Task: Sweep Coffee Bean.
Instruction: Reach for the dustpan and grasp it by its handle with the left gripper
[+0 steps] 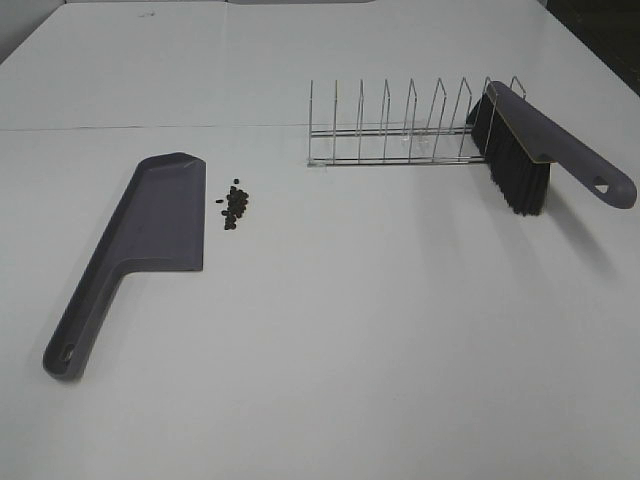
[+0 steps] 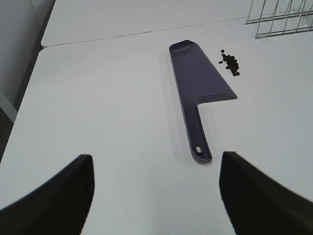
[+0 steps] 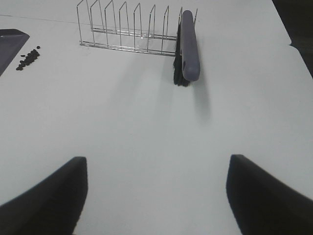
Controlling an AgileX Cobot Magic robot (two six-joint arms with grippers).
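Coffee beans beside dustpan, well beyond left gripper, right gripper, both gaping empty

Bright, even light from overhead flattens the white table; the brush throws a soft, pale shadow; coffee beans look grainy.

Open tabletop beside dustpan, before rack
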